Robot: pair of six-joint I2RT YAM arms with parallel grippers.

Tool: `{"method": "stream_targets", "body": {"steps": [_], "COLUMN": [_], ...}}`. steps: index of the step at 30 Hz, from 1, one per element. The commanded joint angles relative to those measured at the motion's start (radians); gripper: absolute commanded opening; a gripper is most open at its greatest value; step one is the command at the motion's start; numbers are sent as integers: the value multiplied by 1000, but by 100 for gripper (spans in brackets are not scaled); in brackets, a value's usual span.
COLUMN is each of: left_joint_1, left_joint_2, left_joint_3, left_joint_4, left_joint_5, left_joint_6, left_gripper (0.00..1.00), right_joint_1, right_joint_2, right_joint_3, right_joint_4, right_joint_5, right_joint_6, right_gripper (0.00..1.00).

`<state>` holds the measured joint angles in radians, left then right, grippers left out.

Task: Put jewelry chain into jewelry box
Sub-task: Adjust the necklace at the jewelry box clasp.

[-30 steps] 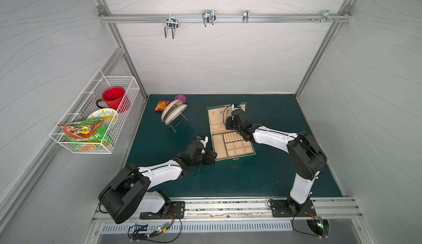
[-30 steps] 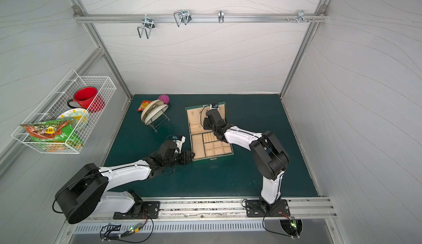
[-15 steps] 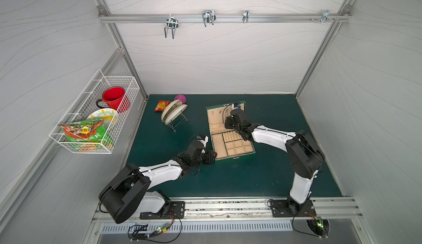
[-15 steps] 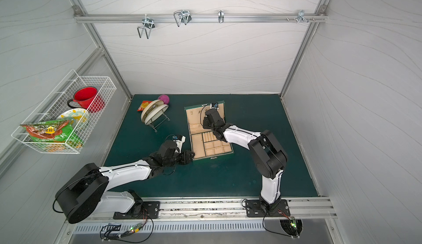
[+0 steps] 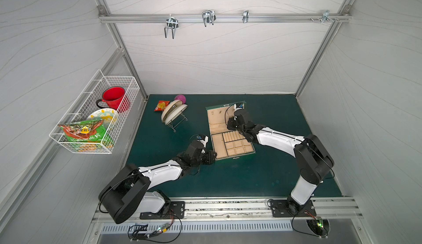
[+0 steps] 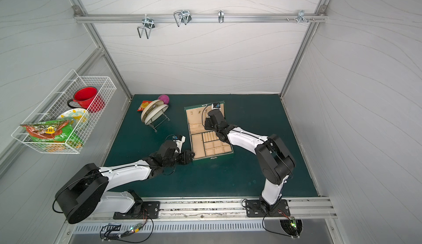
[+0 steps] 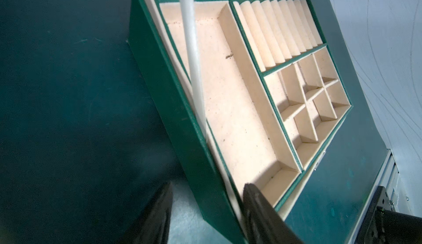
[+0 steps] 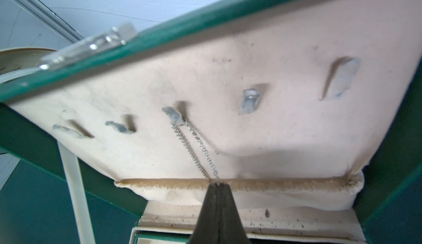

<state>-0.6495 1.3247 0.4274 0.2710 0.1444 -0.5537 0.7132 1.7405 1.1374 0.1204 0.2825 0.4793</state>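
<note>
Right end effector (image 8: 217, 185) pinching silver chain (image 8: 202, 148), looped on metal hook (image 8: 174, 115)

jewelry box (image 5: 216, 145): dark green shell, beige lining, open. Base sits flat and the lid stands tilted back. Base holds one long compartment, ring rolls and a grid of square cells. Left gripper (image 7: 207, 189) straddles the side wall at a base corner, one finger outside and one over the long compartment; can't tell if it's touching.

jewelry chain (image 8: 194, 149): thin silver links, looped over the middle lid hook (image 8: 174, 115). Both strands run down the lining and meet at the right gripper (image 8: 218, 185) tips, pinched between them right at the lid pocket's top edge.
</note>
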Motion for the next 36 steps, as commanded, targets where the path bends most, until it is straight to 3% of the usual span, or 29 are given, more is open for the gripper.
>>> {"method": "stream_targets", "body": {"steps": [1, 36], "left_joint_1": [-2, -1], "left_joint_2": [-10, -33], "left_joint_3": [-12, -19], "left_joint_4": [-6, -14], "left_joint_5": [-15, -24], "left_joint_6": [8, 8], "left_gripper": [54, 54], "right_joint_1": [3, 6], "right_joint_2": [-30, 33], "right_joint_3": [-4, 16], "right_joint_4": [-39, -58], "right_joint_5": [-15, -38], "right_joint_6": [-10, 36], "right_gripper": [0, 0]}}
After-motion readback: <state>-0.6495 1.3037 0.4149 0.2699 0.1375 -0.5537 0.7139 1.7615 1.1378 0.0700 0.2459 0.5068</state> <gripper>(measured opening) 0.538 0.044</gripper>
